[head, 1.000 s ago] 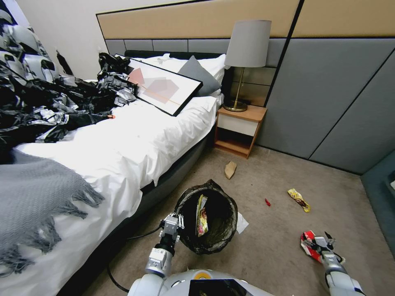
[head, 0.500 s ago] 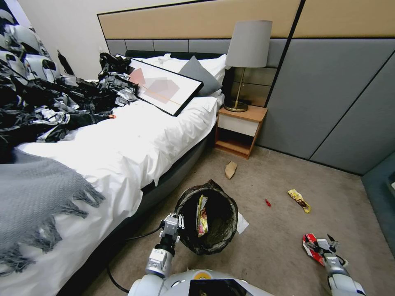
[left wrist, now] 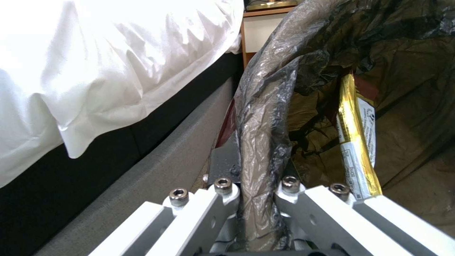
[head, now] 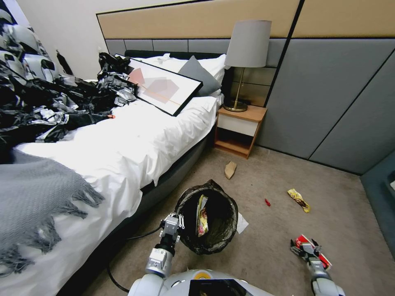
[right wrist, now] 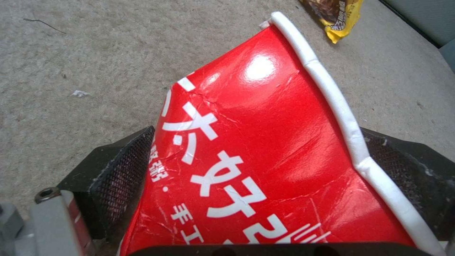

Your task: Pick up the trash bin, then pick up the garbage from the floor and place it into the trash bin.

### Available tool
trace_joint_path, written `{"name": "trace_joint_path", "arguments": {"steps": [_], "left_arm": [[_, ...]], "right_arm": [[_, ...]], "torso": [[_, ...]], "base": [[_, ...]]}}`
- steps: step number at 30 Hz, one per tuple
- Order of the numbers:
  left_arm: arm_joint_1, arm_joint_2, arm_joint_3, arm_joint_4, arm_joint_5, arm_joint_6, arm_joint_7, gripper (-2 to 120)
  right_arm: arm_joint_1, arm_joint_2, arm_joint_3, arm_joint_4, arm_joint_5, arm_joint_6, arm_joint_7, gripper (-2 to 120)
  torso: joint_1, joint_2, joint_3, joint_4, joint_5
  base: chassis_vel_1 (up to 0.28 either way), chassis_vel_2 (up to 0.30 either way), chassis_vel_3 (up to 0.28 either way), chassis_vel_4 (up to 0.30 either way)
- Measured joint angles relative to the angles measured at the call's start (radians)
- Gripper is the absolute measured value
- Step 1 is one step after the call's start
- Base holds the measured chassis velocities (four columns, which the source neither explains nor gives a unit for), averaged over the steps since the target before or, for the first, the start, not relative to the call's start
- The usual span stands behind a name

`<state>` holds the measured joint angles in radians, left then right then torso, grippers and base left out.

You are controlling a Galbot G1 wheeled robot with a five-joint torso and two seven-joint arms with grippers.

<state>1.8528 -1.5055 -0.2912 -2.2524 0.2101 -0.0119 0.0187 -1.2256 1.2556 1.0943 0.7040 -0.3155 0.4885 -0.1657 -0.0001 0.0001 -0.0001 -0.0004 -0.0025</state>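
Presently, trash bin [head: 207,222] beside the bed [head: 123,156], left gripper [left wrist: 256,192] clamped on its bag-lined rim, gold wrapper [left wrist: 358,142] inside, lower end hidden, right gripper [right wrist: 256,170] open around red-and-white wrapper [right wrist: 265,156], right of bin, pads [right wrist: 118,174] partly covered, yellow wrapper [head: 299,200] beyond, cut off in wrist view.

Beige carpet [head: 263,230], white-sheeted bed [head: 123,152], wooden nightstand [head: 238,129], grey-shaded lamp [head: 247,57], grey padded wall [head: 329,102]
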Motion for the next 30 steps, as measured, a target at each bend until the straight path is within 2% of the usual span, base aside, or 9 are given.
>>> {"name": "trace_joint_path", "arguments": {"steps": [3, 9, 14, 17, 18, 20, 25, 28, 30], "left_arm": [[0.001, 0.001, -0.005, 0.000, -0.002, -0.001, 0.000, 1], [-0.001, 0.001, -0.004, -0.001, -0.004, -0.002, 0.000, 1], [-0.002, 0.000, 0.000, 0.001, -0.003, -0.002, 0.001, 1], [-0.001, 0.000, -0.003, 0.001, -0.003, -0.002, 0.001, 1], [-0.001, 0.000, -0.003, 0.001, -0.003, -0.002, 0.001, 1], [-0.001, 0.000, -0.003, 0.001, -0.002, -0.002, 0.001, 1], [-0.001, -0.001, 0.001, 0.002, 0.001, -0.002, 0.002, 1], [0.000, -0.001, 0.001, 0.002, 0.002, -0.002, 0.003, 1], [0.000, -0.001, 0.000, 0.002, 0.002, -0.002, 0.003, 1]], "right_arm": [[0.005, -0.008, 0.002, -0.017, 0.000, 0.008, -0.001, 100], [0.008, -0.015, 0.005, -0.024, 0.002, 0.018, -0.016, 96], [0.007, -0.013, 0.005, -0.023, 0.003, 0.026, -0.020, 86], [0.003, -0.007, 0.005, -0.018, 0.003, 0.033, -0.021, 74], [0.003, -0.007, 0.005, -0.018, 0.003, 0.033, -0.021, 74], [-0.002, 0.002, 0.004, -0.007, 0.004, 0.036, -0.023, 59], [-0.004, 0.011, 0.003, -0.004, 0.007, 0.044, -0.024, 45], [-0.005, 0.016, 0.001, -0.002, 0.007, 0.050, -0.025, 30], [-0.005, 0.016, 0.001, 0.000, 0.007, 0.050, -0.026, 28]], "torso": [[0.000, 0.000, 0.000, 0.0005, 0.0018], [0.000, 0.000, 0.000, 0.0003, 0.0023], [0.000, 0.000, 0.000, 0.0002, 0.0026], [0.000, 0.000, 0.000, 0.0005, 0.0030], [0.000, 0.000, 0.000, 0.0005, 0.0030], [0.000, 0.000, 0.000, 0.0005, 0.0033], [0.000, 0.000, 0.000, 0.0006, 0.0033], [0.000, 0.000, 0.000, 0.0007, 0.0036], [0.000, 0.000, 0.000, 0.0007, 0.0037]], "base": [[0.000, 0.000, 0.000, 0.000], [0.000, 0.000, 0.000, 0.000], [0.000, 0.000, 0.000, 0.000], [0.000, 0.000, 0.000, 0.000], [0.000, 0.000, 0.000, 0.000], [0.000, 0.000, 0.000, 0.000], [0.000, 0.000, 0.000, 0.000], [0.000, 0.000, 0.000, 0.000], [0.000, 0.000, 0.000, 0.000]]}}
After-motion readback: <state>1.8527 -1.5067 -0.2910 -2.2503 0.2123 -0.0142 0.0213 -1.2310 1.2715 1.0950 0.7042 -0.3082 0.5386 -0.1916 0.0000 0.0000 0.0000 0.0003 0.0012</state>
